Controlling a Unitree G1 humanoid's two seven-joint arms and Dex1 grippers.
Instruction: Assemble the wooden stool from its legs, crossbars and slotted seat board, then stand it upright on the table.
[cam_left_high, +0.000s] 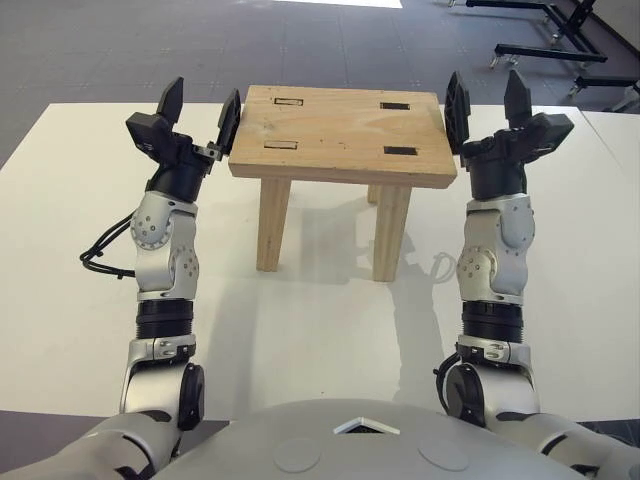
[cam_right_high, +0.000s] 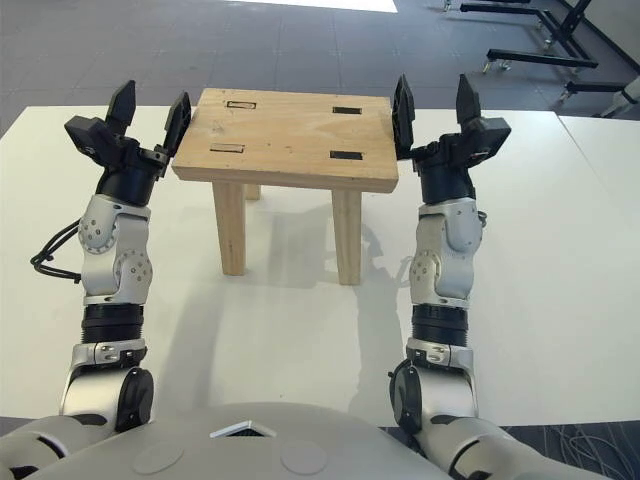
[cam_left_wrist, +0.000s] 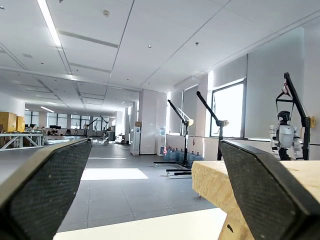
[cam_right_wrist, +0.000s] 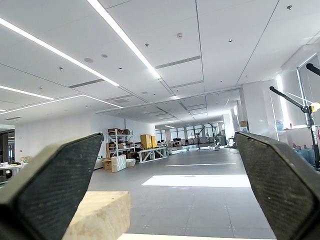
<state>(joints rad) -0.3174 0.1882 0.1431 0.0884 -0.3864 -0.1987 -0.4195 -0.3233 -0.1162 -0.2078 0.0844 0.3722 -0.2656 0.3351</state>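
The wooden stool stands upright on the white table, its slotted seat board on top and pale legs below. My left gripper is open beside the seat's left edge, one finger close to the board's side. My right gripper is open beside the seat's right edge, its inner finger next to the board. Nothing lies between either pair of fingers. The seat's corner shows in the left wrist view and in the right wrist view.
A black cable loops in the air by my left arm. Black wheeled frames stand on the grey floor beyond the table's far right. A second white table edge sits at the right.
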